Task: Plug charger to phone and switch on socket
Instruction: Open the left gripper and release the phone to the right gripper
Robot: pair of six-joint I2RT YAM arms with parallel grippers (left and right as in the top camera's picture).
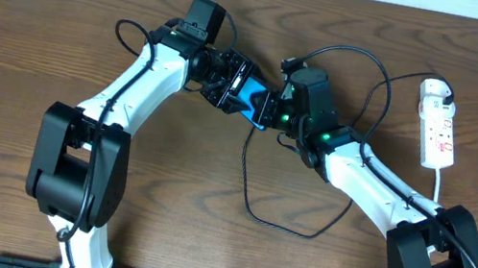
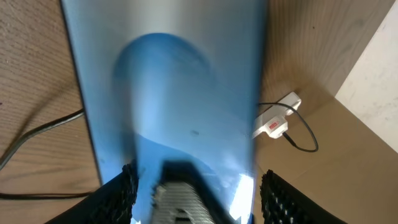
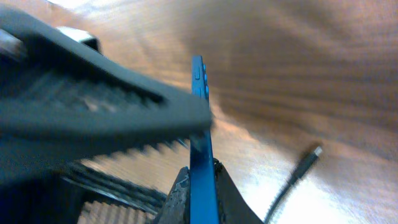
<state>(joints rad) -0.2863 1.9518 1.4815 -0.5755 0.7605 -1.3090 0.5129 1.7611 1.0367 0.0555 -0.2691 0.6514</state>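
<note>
While the left hand (image 1: 227, 86) and right hand (image 1: 273, 111) both clasp the phone (image 1: 249, 91), the charger tip (image 3: 314, 151) lies loose beside the phone, nearer the right hand.

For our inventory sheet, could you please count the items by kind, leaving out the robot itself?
Phone: 1
Charger: 1
Socket: 1
Total: 3

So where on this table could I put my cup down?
Bare table left of the left arm, and low between it and the right arm. Crowded centre: left gripper, right gripper, phone, charger loops; socket far right.
</note>
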